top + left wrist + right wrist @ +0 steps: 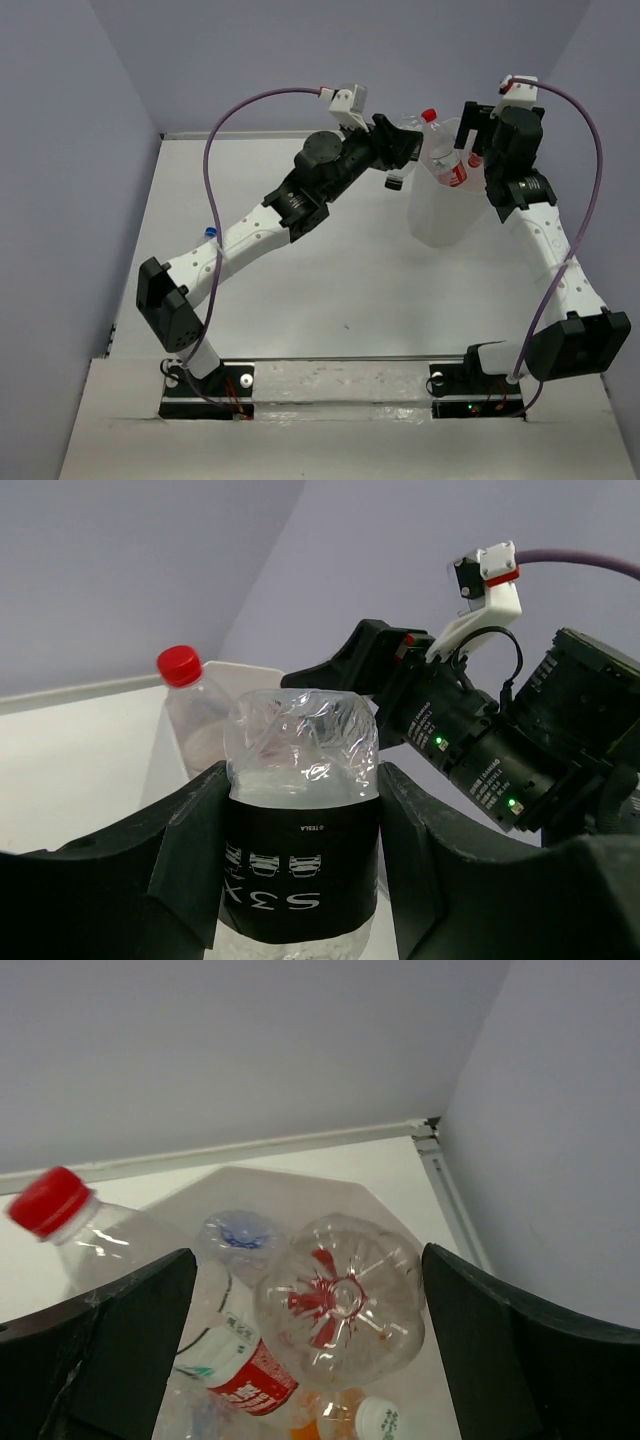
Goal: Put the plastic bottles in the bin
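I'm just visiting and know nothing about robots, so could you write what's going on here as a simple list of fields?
left jaws: shut on a black-labelled bottle, close to the bin
right jaws: open, empty, over the bin
inside bin: several bottles, including a red-capped bottle and a red-white-labelled bottle
elsewhere: small blue object beside the left arm, too small to identify
progress: held bottle not yet in the bin
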Robot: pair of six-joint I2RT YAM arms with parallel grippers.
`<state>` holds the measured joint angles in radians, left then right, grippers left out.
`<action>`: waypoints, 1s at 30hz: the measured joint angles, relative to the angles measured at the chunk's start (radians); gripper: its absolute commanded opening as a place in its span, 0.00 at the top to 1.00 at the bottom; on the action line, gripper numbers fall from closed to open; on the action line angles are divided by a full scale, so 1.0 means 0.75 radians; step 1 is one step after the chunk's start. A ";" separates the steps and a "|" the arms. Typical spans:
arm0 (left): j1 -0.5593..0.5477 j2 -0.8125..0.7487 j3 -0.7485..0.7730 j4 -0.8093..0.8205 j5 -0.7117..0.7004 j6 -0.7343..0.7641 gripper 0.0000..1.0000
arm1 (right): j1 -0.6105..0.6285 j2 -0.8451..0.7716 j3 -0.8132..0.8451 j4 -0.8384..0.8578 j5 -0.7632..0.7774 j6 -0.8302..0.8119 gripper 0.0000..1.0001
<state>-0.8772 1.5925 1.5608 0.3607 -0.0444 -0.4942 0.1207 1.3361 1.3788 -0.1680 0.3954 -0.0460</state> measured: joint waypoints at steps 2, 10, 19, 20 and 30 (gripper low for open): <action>-0.028 0.080 0.105 -0.014 -0.012 0.021 0.61 | 0.000 -0.012 0.058 -0.066 -0.061 0.041 0.12; -0.078 0.415 0.538 -0.058 -0.050 0.082 0.61 | 0.000 -0.477 0.010 -0.152 -0.251 0.260 0.80; -0.095 0.715 0.847 -0.102 -0.105 0.116 0.61 | 0.000 -0.678 -0.141 -0.160 -0.247 0.318 0.84; -0.101 0.731 0.865 -0.106 -0.110 0.120 0.61 | 0.000 -0.658 -0.160 -0.172 -0.250 0.324 0.84; -0.148 0.915 1.064 0.027 -0.168 0.181 0.61 | 0.000 -0.707 -0.251 -0.247 -0.401 0.418 0.84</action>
<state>-0.9882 2.2784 2.3589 0.3809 -0.1707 -0.3584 0.1207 0.8059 1.1908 -0.3534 0.0944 0.2672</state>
